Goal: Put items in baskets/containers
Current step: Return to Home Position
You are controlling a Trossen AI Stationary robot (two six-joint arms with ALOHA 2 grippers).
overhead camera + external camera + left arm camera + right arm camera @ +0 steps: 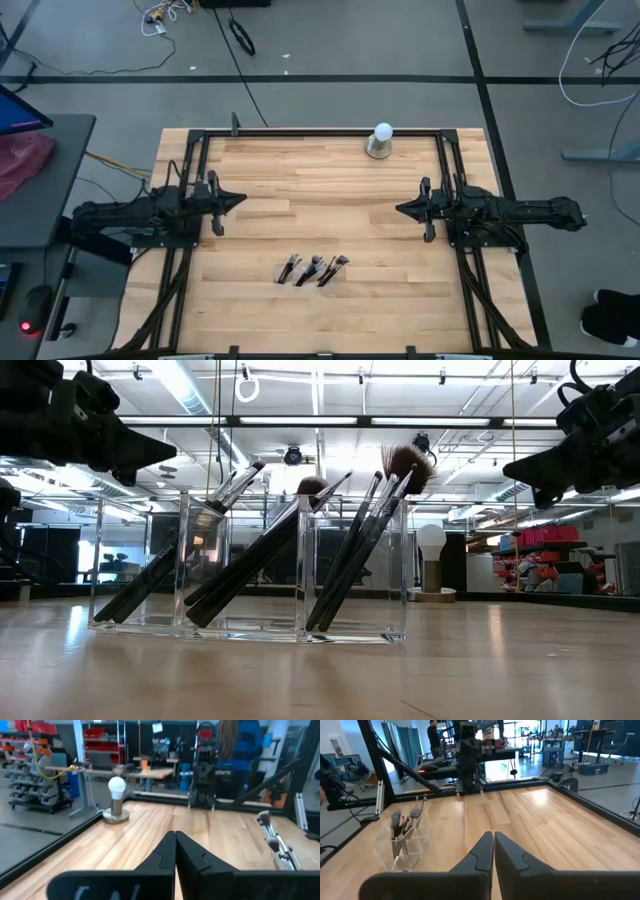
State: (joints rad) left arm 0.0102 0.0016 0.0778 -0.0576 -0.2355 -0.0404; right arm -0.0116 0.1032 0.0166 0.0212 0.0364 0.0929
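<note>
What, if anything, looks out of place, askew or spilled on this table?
Nothing stands out. The brushes all lean inside the upright clear organizer; none lies on the table. The left gripper and right gripper are shut, apart from it.

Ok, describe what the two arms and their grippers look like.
The left arm and right arm are matte black, slim and jointed. The left gripper and right gripper each taper to two flat, angular black fingers. Faint white markings show on the left gripper's base.
</note>
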